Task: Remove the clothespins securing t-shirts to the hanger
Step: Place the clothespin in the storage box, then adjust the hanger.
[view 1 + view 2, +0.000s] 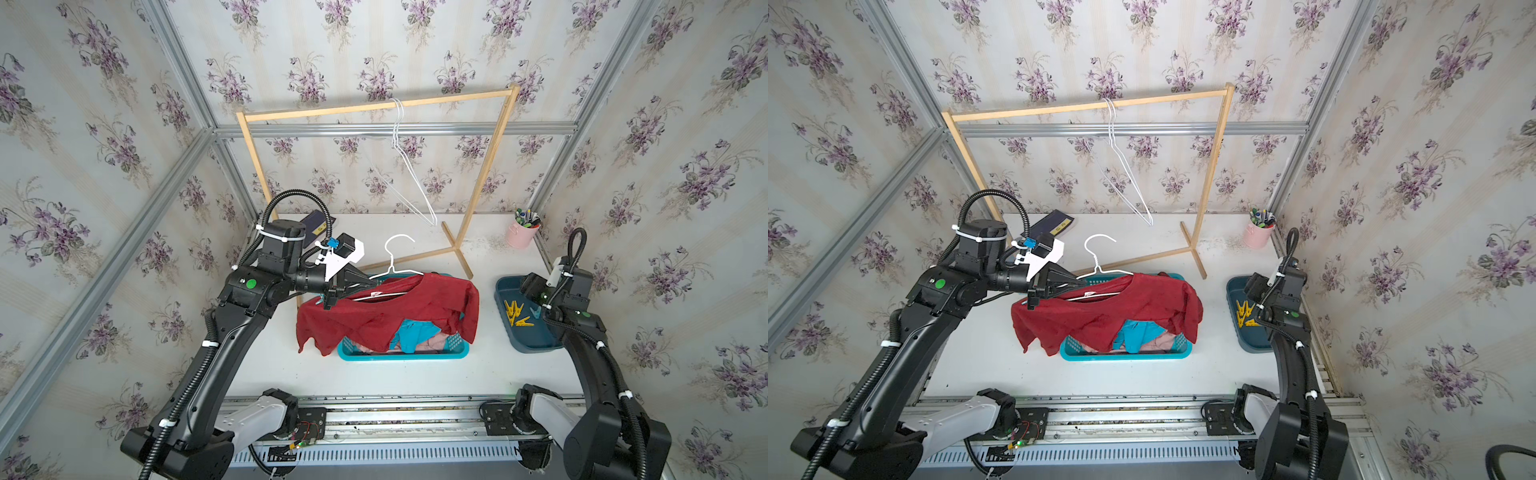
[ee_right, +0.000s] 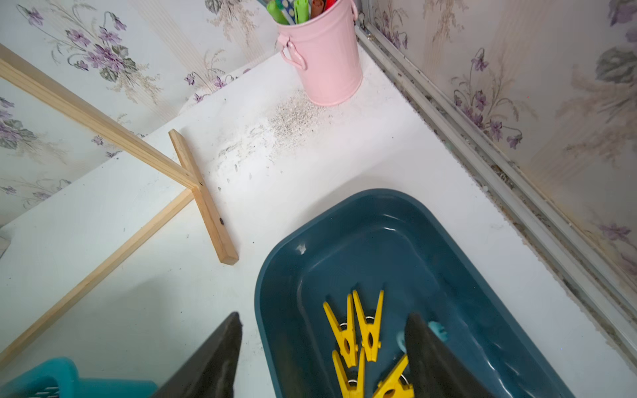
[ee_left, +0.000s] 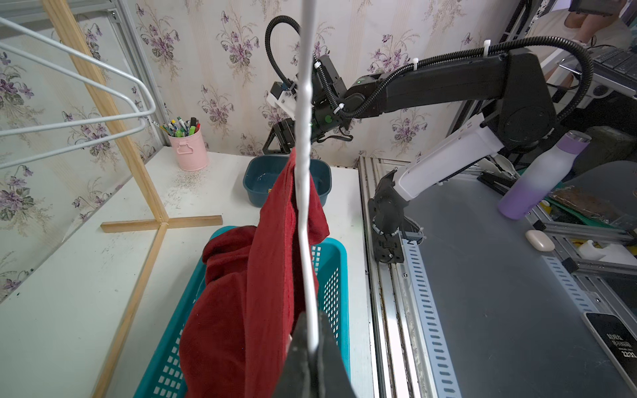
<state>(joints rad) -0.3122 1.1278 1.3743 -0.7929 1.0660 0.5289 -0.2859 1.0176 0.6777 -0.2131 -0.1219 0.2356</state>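
Observation:
My left gripper (image 1: pixel 375 283) (image 3: pixel 312 346) is shut on the white wire hanger (image 1: pixel 392 266) (image 3: pixel 305 172), holding it over the teal basket (image 1: pixel 399 356). A dark red t-shirt (image 1: pixel 374 320) (image 3: pixel 241 293) drapes from the hanger and spills over the basket's rim. Under it in the basket lie a turquoise t-shirt (image 1: pixel 415 334) and a pale pink one (image 1: pixel 436 343). Off to the right, my right gripper (image 2: pixel 324 317) stands open above the dark blue tray (image 2: pixel 379 220) (image 1: pixel 505 286). Several yellow clothespins (image 2: pixel 368 327) (image 1: pixel 515 313) and a light blue one (image 2: pixel 437 330) lie in the tray.
A wooden clothes rack (image 1: pixel 382 107) stands at the back with two bare white hangers (image 1: pixel 415 178); its foot (image 1: pixel 457 253) reaches toward the basket and tray. A pink cup of pens (image 1: pixel 521 232) sits in the back right corner. A dark booklet (image 1: pixel 316 220) lies back left.

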